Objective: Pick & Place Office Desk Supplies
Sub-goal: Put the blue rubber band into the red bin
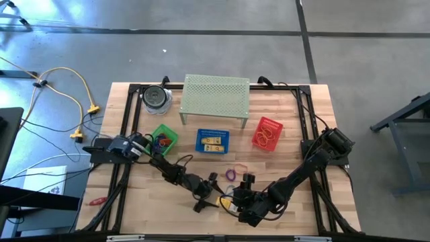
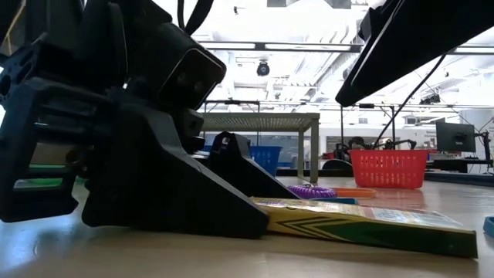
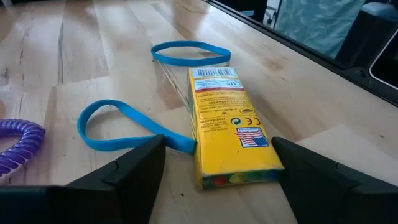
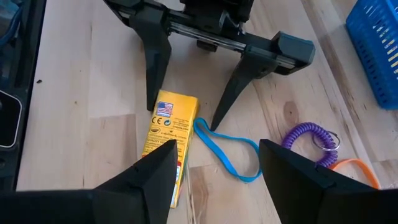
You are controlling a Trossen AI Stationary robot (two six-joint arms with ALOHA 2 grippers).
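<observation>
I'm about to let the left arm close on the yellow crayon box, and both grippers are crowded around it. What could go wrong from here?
1. A blue band lies against the yellow box, beside one finger of the open left gripper; closing may pinch it too.
2. The open right gripper faces the same box from the opposite side, so the fingers could collide.
3. The box lies flat; the fingers may push it instead of gripping.

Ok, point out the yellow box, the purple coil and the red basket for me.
yellow box (image 3: 227,124), left wrist view, middle of its printed top face.
purple coil (image 4: 309,142), right wrist view, on the coiled loop.
red basket (image 1: 267,132), high view, on its mesh wall.
</observation>
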